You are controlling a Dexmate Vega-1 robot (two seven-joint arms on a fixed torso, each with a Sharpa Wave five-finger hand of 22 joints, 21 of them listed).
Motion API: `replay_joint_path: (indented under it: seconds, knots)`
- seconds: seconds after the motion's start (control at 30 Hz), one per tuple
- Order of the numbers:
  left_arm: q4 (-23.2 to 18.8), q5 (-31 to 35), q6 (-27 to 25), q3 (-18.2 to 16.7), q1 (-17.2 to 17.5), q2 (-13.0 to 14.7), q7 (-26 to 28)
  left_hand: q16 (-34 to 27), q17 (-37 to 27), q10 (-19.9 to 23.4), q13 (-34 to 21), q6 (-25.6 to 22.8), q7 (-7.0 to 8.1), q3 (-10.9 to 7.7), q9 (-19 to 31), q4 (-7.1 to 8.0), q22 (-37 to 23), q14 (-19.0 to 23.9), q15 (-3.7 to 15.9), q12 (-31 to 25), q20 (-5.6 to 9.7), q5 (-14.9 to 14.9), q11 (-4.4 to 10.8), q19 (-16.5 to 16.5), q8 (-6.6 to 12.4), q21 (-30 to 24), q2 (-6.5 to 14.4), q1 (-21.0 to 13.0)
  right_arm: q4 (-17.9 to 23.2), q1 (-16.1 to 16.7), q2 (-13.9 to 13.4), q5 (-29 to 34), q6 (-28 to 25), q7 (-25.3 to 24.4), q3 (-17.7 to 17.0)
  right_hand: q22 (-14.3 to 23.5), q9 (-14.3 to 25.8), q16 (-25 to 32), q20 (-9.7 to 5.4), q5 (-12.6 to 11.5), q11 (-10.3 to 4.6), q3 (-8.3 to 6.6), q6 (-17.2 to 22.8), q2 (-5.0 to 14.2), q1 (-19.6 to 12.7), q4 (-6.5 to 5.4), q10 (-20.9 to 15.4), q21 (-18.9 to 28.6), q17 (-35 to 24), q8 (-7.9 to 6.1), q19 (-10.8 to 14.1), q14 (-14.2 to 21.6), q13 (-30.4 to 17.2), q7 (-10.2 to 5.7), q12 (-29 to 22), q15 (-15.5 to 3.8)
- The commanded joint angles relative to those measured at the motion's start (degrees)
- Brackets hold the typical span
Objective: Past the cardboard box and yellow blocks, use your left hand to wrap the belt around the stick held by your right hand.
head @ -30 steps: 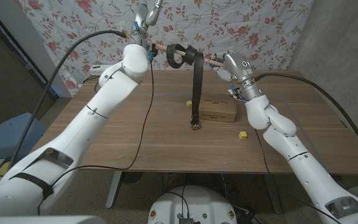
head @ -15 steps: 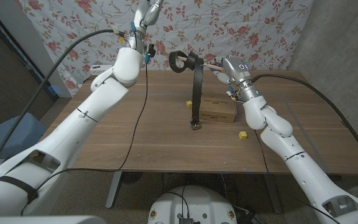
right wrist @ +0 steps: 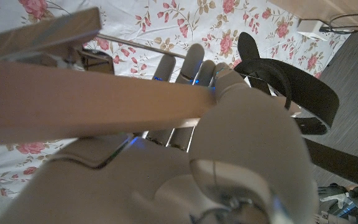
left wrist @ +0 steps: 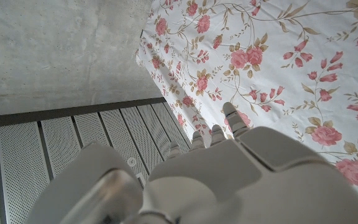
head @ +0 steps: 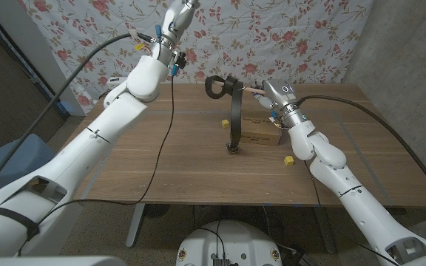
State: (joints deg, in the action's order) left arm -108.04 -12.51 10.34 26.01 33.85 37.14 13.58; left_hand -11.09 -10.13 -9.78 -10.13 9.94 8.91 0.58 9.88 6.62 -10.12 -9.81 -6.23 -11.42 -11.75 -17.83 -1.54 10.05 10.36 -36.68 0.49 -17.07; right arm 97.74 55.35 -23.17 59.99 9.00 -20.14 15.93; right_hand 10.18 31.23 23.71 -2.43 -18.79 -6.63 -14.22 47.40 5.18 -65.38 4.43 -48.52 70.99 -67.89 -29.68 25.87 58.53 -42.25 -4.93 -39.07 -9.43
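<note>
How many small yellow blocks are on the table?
2: one small yellow block lies left of the cardboard box, the other nearer, right of it. More may hide behind the box.

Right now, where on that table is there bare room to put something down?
The table's whole left half is bare wood, and so is the near strip in front of the belt's hanging end. The middle right is crowded: box, two yellow blocks, belt and right hand holding the stick.

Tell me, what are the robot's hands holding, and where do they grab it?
The right hand grips the stick at its end; the belt hangs off it. The left hand holds nothing.
</note>
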Motion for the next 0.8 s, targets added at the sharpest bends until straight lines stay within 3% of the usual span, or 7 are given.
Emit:
replay_joint_path:
  seconds: [0.03, 0.8]
  knots:
    - [0.05, -3.65, 3.59, 0.59, -0.23, 0.03, -4.61, 0.01, 0.02, -7.54, -0.15, 5.39, -0.02, 0.00, 0.02, -0.10, -0.01, -7.11, 0.00, 0.14, 0.04, -0.39, -0.41, 9.64, -0.18, 0.14, 0.13, -0.54, -1.03, 0.97, -0.73, 2.76, -2.89, 1.90, 1.20, 0.13, 0.13, -0.24, -9.02, -0.07, 0.19, 0.04, 1.25, 3.36, -3.77, 0.04, -0.78, -0.05, -0.07, -0.32, -0.19, -0.54, 0.19, -1.16, 0.18, -3.04]
    - [-1.25, -4.37, 3.21, 1.12, -0.38, 0.20, -6.92, 0.11, 0.02, -7.30, -0.16, 5.77, -0.85, 0.26, 0.03, -0.39, -0.01, -6.90, -0.11, 0.08, 0.10, -0.67, -1.29, 9.19, -0.12, 0.86, 0.31, -1.08, -4.76, 0.83, -0.91, 2.75, -7.59, 7.41, 1.76, 0.03, -0.29, -0.95, -8.91, 0.21, 0.30, 0.00, 1.24, 3.38, -4.09, 0.25, -0.85, -0.26, 0.22, -0.01, -0.34, -0.90, 1.26, -1.28, 0.89, -3.04]
